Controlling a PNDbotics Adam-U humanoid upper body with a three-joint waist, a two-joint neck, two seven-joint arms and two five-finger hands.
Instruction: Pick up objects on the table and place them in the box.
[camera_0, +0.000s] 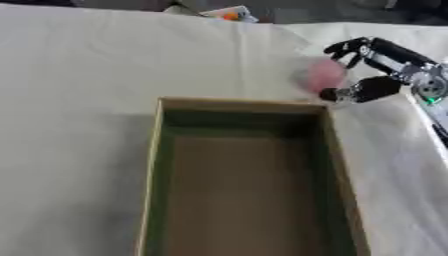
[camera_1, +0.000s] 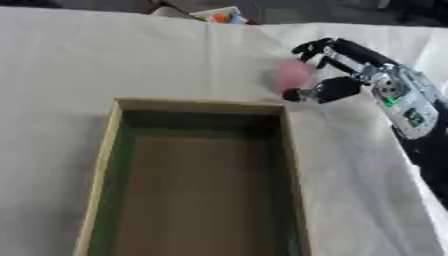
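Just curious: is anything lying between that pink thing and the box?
Nothing but the right hand's thumb tip: in the left eye view only that and bare white cloth separate the pink object from the box.

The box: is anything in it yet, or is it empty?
Empty as far as shown: the box shows only bare brown floor. The pink object is outside, beyond its far right corner, by the right hand.
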